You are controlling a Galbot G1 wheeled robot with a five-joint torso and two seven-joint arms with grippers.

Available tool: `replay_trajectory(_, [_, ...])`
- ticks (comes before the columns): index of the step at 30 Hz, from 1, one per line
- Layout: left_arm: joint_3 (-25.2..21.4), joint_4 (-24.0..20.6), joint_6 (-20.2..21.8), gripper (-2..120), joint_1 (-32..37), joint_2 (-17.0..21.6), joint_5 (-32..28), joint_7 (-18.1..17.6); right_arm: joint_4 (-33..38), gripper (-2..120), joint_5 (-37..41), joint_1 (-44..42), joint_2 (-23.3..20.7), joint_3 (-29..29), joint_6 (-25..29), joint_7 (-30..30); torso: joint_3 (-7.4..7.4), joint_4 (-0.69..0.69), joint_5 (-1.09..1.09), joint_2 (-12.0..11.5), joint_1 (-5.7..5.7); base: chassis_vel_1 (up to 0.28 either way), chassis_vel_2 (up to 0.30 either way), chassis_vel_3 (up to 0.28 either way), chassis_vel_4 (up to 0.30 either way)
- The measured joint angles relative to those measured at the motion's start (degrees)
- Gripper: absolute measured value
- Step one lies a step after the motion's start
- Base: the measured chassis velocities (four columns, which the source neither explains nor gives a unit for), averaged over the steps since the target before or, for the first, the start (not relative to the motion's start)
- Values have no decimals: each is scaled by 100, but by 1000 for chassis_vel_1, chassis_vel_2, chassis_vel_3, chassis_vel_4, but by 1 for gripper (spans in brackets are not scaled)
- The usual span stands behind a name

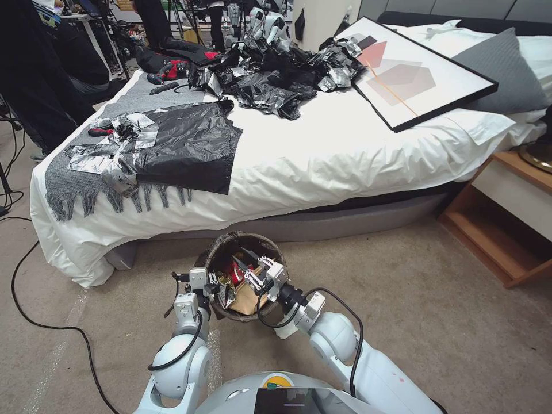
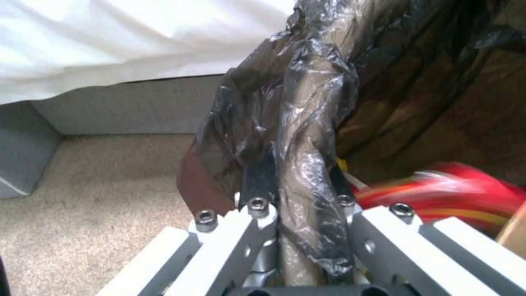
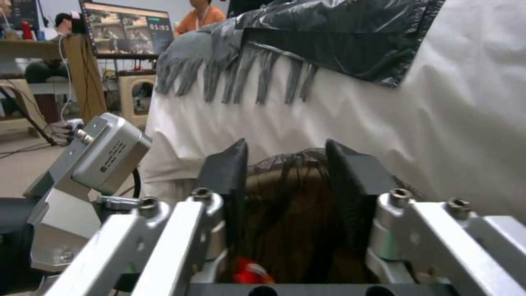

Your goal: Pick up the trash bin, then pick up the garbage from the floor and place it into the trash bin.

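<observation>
Sheer black liner drapes the trash bin wall; its rim is clamped by the left gripper. Above blurred, seemingly red garbage, the right gripper is spread, beside the bed.

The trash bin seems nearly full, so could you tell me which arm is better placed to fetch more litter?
Probably the right: the right gripper hangs open over the trash bin, while the left gripper is clamped on its rim.

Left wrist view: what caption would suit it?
Left gripper clamped on the bag-lined rim of the small round brown trash bin.

Bed blocks beyond trash bin; carpet rightward open.
</observation>
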Motion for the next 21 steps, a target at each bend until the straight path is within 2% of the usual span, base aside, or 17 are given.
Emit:
replay_trajectory(2, [8, 6, 0, 3, -3, -1, 3, 0, 0, 47, -13, -22, 0, 0, -1, 0, 0, 0, 0, 0, 0, 0, 0, 0, 0])
replay_trajectory(3, [8, 6, 0, 3, -3, -1, 3, 0, 0, 47, -13, -22, 0, 0, -1, 0, 0, 0, 0, 0, 0, 0, 0, 0, 0])
replay_trajectory(6, [10, 20, 0, 3, -5, -4, 4, -1, 0, 60, -26, -40, 4, 5, -2, 0, 0, 0, 0, 0, 0, 0, 0, 0, 0])
replay_trajectory(7, [10, 20, 0, 3, -5, -4, 4, -1, 0, 60, -26, -40, 4, 5, -2, 0, 0, 0, 0, 0, 0, 0, 0, 0, 0])
replay_trajectory(9, [9, 22, -1, 3, -3, -10, 6, -3, 7, 75, -43, -53, 5, 18, -2, -2, 0, 0, 0, 0, 0, 0, 0, 0, 0])
replay_trajectory(10, [9, 22, -1, 3, -3, -10, 6, -3, 7, 75, -43, -53, 5, 18, -2, -2, 0, 0, 0, 0, 0, 0, 0, 0, 0])
replay_trajectory(13, [10, 25, -3, 3, -2, -20, 6, -4, 34, 89, -66, -83, 6, 42, -2, -5, 0, 0, 0, 0, 0, 0, 0, 0, 0])
replay_trajectory(14, [10, 25, -3, 3, -2, -20, 6, -4, 34, 89, -66, -83, 6, 42, -2, -5, 0, 0, 0, 0, 0, 0, 0, 0, 0])
replay_trajectory(16, [4, 29, -4, 3, -6, -19, 4, -3, 119, 98, -102, -110, 6, 110, -1, -4, 0, 0, 0, 0, 0, 0, 0, 0, 0])
replay_trajectory(21, [-12, 44, -5, 3, -8, -19, 0, -1, 371, 100, -256, -182, 44, 267, 21, 42, 0, 0, 0, 1, 0, 0, 0, 0, 0])
